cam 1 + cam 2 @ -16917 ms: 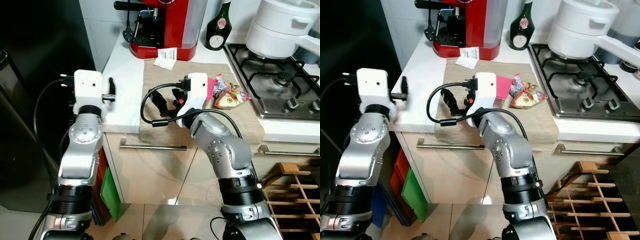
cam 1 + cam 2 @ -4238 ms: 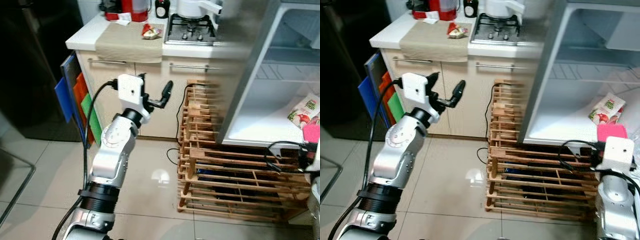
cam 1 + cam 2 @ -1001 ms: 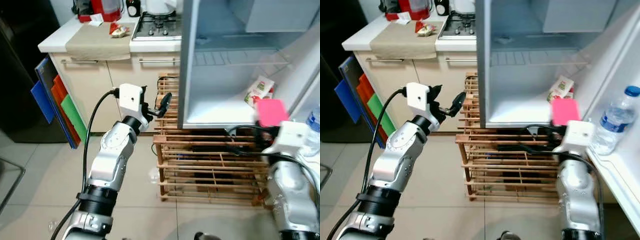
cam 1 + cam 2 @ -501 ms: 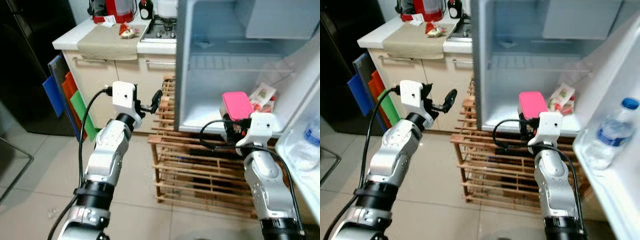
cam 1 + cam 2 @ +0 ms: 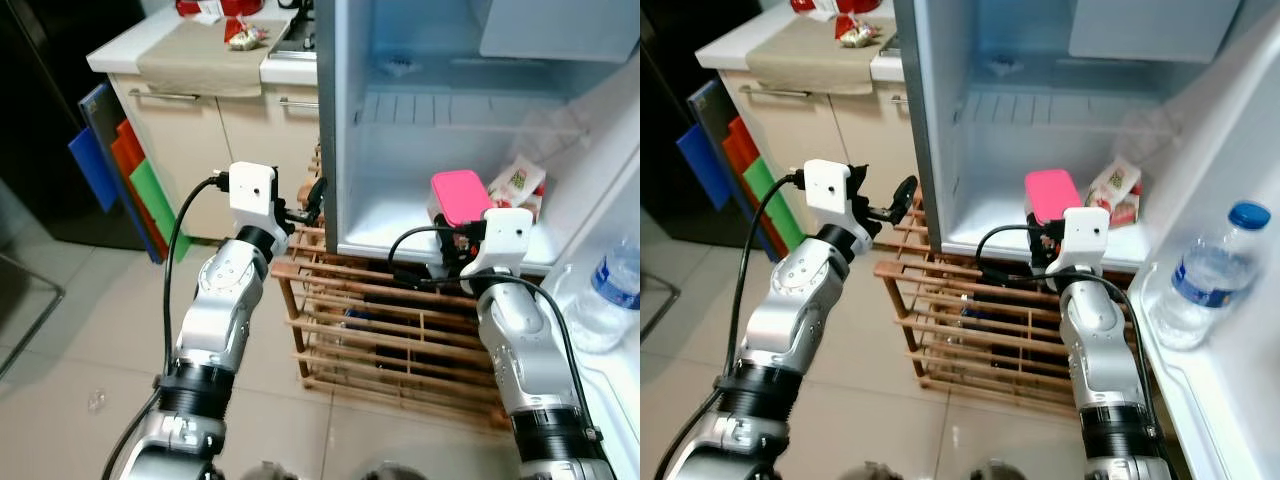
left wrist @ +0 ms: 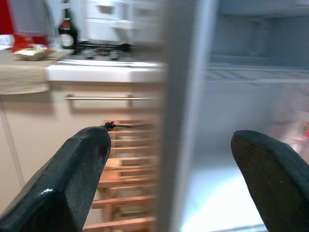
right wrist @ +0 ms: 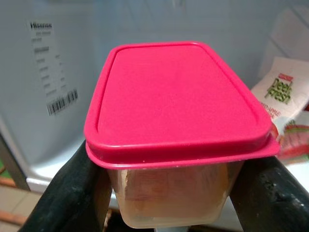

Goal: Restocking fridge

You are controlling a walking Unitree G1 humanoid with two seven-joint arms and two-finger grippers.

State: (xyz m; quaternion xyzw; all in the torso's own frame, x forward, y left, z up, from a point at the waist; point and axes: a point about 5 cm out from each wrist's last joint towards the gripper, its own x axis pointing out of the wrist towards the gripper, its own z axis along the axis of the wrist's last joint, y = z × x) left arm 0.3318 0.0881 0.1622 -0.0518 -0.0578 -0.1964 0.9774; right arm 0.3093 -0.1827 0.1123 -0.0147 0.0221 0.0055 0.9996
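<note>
My right gripper point(image 7: 174, 193) is shut on a clear food box with a pink lid point(image 5: 459, 194), holding it at the front edge of the open fridge's lower shelf point(image 5: 385, 225). The same pink lid point(image 7: 176, 99) is close up in the right wrist view, with a black finger point(image 7: 72, 188) on each side of the box. A white carton with red fruit print point(image 5: 518, 185) lies on that shelf just to the right of the box. My left gripper point(image 5: 313, 198) is open, raised beside the fridge's left wall point(image 5: 335, 120), holding nothing.
The fridge door point(image 5: 1230, 300) stands open at the right with a water bottle point(image 5: 1199, 279) in its rack. A wooden crate rack point(image 5: 400, 320) sits under the fridge. At the left is the kitchen counter point(image 5: 190, 45) with snack packets point(image 5: 245, 35) and coloured boards point(image 5: 120, 165) beside it.
The view has shifted closer to the fridge. My right gripper has carried the pink-lidded box from the counter over to the fridge shelf. The left gripper stays open beside the fridge wall.
</note>
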